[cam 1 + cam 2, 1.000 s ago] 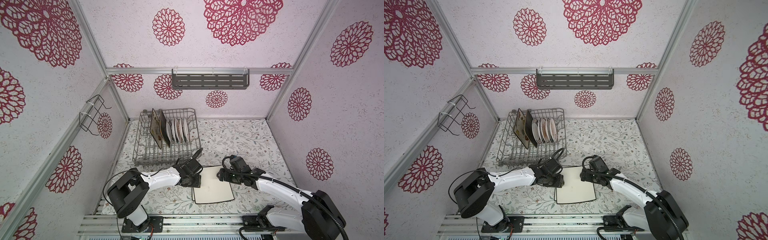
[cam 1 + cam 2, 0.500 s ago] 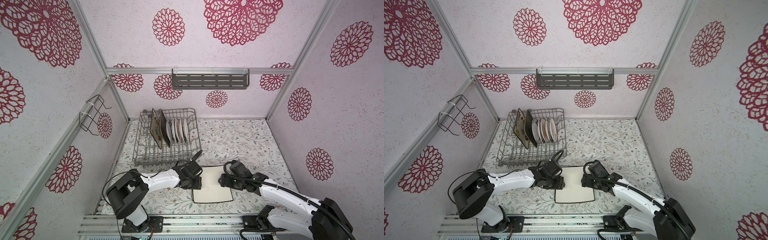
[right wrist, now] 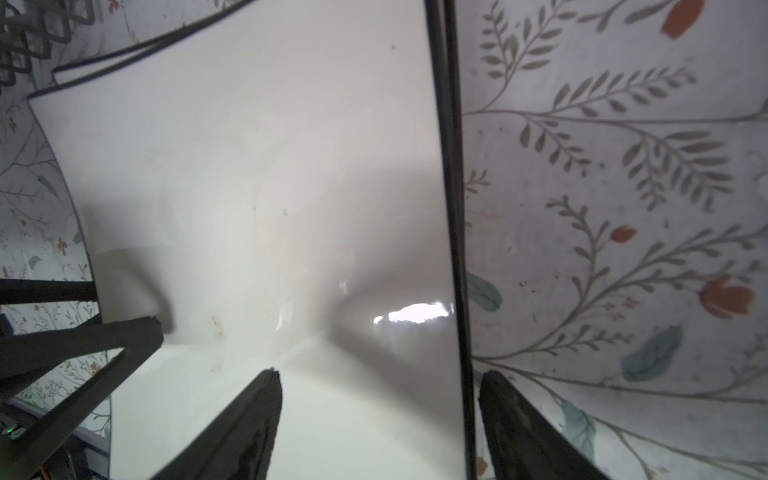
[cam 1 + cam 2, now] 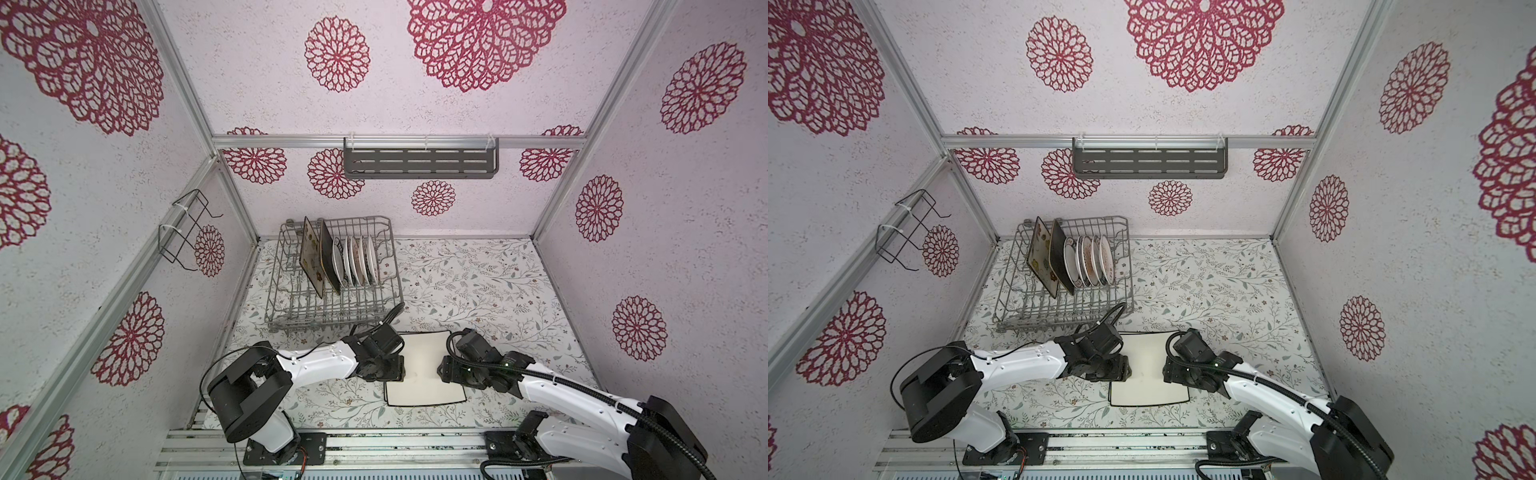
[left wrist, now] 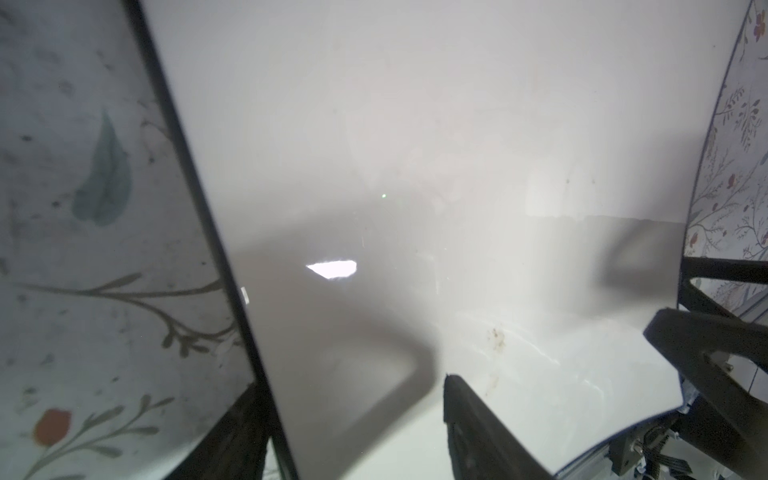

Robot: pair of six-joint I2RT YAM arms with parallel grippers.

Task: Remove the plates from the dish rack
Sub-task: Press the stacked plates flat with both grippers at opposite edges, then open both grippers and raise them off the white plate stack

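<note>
Right end effector [image 4: 443, 370] lower, astride plate [image 4: 422, 365]

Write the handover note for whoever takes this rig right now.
Left gripper: open, astride the left edge of the white plates.
Right gripper: open, astride their right edge.
Done: both white plates lie stacked on the table, outside the dish rack.
To do: floral plate, dark brown plate and small round plates, standing in the rack.

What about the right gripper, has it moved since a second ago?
Yes. The right gripper slid along the white plate's right edge, away from the dish rack.
</note>
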